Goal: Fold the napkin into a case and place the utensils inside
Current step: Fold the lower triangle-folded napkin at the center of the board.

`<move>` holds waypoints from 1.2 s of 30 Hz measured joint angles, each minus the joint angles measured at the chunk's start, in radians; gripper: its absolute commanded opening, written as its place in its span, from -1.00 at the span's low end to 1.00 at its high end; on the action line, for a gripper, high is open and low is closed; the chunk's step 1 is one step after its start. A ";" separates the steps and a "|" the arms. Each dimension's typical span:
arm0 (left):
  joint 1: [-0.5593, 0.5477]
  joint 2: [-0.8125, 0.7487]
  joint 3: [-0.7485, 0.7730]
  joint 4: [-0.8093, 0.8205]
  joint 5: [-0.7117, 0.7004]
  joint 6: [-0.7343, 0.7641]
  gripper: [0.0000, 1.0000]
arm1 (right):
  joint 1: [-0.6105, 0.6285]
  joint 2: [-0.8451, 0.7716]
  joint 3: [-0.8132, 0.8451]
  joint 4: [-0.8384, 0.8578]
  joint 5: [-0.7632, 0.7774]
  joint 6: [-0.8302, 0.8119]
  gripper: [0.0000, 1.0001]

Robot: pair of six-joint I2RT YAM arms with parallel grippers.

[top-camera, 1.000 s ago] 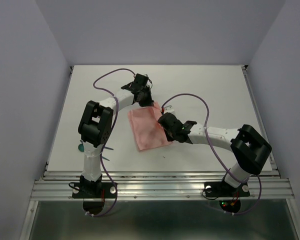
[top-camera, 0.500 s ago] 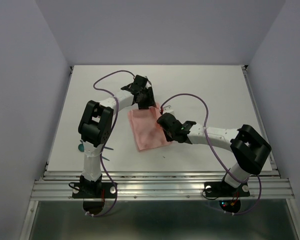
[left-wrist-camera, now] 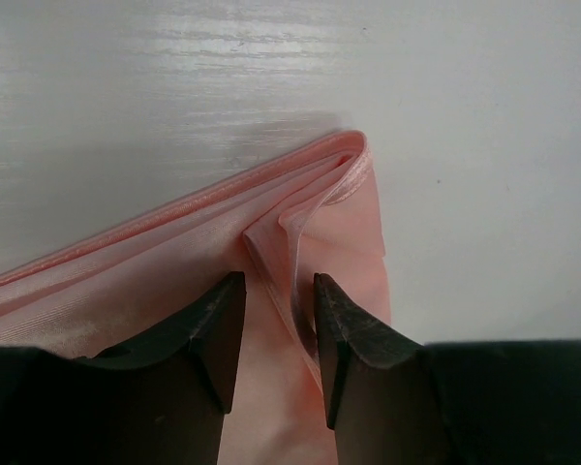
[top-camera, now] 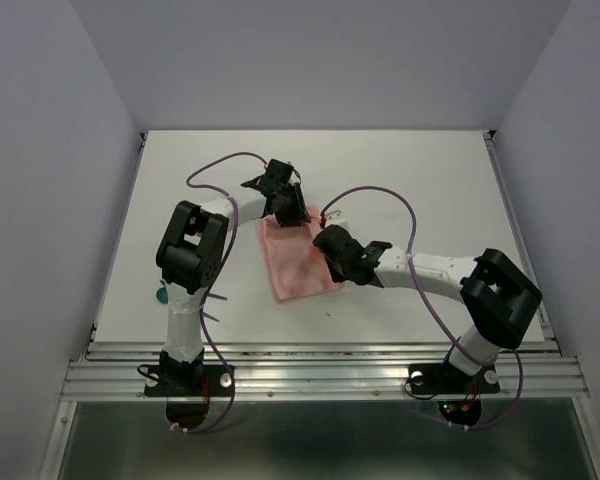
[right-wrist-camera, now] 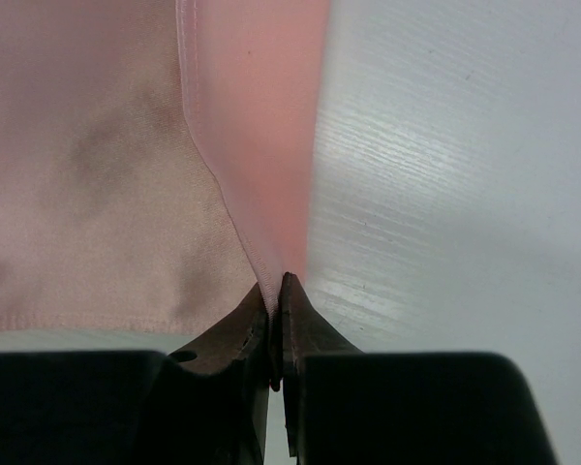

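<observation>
Shut a second ago, the left gripper (left-wrist-camera: 276,334) now stands with fingers (left-wrist-camera: 218,325) apart, astride a raised crease just short of the napkin (left-wrist-camera: 174,247) corner ahead, its folded edge running off to their left. Right gripper (right-wrist-camera: 276,325) stays clamped on the cloth's right edge, which runs straight ahead of its tips. The utensils (top-camera: 163,295) lie well away beside the left arm's base.

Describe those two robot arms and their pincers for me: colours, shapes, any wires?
Both the left arm and right arm are white tubes joined by chunky black joint blocks, each trailed by a thin purple cable. The left gripper and right gripper have two dark, tapered fingers each. Small red and green lights glow at the right base.
</observation>
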 measured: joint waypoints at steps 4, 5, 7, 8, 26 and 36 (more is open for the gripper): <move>0.000 0.000 0.000 0.008 0.002 -0.010 -0.24 | 0.000 0.000 0.000 0.000 0.000 0.002 -0.94; 0.000 0.000 0.000 0.008 0.002 -0.011 -0.28 | 0.000 0.000 0.000 0.000 -0.001 0.002 -0.94; 0.000 0.000 0.000 0.010 0.002 -0.014 -0.28 | 0.000 0.000 0.000 0.000 -0.001 0.004 -0.93; 0.000 0.000 0.000 0.011 0.002 -0.014 -0.28 | 0.000 0.000 0.000 0.000 -0.001 0.004 -0.94; -0.016 0.013 0.000 0.027 -0.043 -0.024 -0.18 | 0.008 0.001 0.009 -0.001 -0.001 0.004 -0.93; -0.024 0.028 0.000 0.061 -0.061 -0.036 -0.66 | 0.012 0.001 0.009 -0.002 -0.001 0.004 -0.93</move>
